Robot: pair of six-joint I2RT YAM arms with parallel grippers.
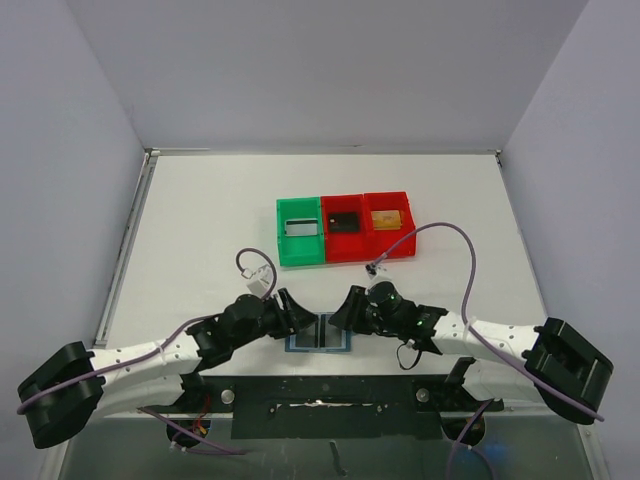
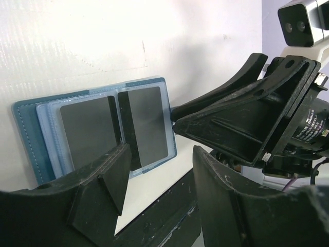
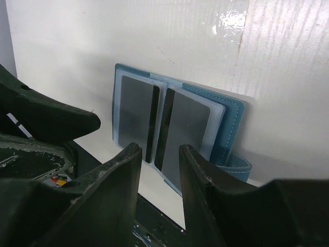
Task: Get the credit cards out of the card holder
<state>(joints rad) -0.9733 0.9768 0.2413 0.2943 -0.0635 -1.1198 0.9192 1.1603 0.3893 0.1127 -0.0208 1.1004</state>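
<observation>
From above, the card holder [image 1: 318,333] lies open and flat on the white worktop [image 1: 200,230], right at its near edge and midway between the two arms. The left gripper [image 1: 298,318] leans in over its left panel and the right gripper [image 1: 340,315] over its right panel. Farther back, well apart from it, stand a green bin [image 1: 300,262] and two red bins [image 1: 362,250] in a row, each with a flat card-like thing lying inside. From the left wrist, the light-blue holder shows two dark grey credit cards [image 2: 146,123] side by side under clear sleeves, one on each panel. The left jaws stand well apart in the foreground with nothing between them, one tip reaching in over the holder's near edge. The tip of the right gripper sits at the holder's right edge; whether it touches I cannot tell. From the right wrist, both cards are in their sleeves, and a small tab [image 3: 237,165] sticks out from the blue cover's outer edge. The right jaws stand a narrow gap apart, and nothing is clamped between them.
</observation>
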